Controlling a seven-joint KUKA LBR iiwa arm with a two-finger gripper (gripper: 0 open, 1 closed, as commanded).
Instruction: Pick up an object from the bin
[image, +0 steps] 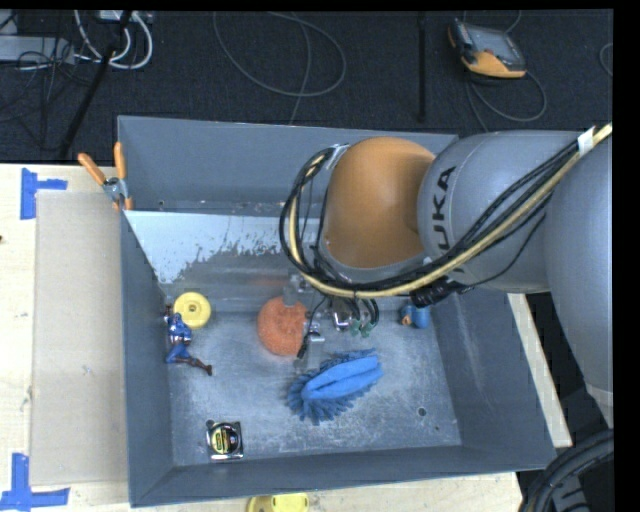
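Gripper (322, 330) is low in the bin; whether spread or closed, cannot tell. Orange-brown lump (281, 327) is just beside it, view-left; blue bristly brush (336, 387) is just below. Risk: an off-centre close shoves the lump aside or snags the brush.

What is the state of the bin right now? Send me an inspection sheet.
Surface: grey bin floor, scuffed, far wall speckled white.
Job's things: orange lump mid-bin, blue brush just in front of it.
Clutter: yellow roll and blue toy figure at left, tape measure near the front, small blue piece at right.
Claw: down at the lump's right edge; contact cannot be told.
Cables: black and yellow, looped around the arm's wrist.
Surroundings: dark floor with loose cords, an orange device.
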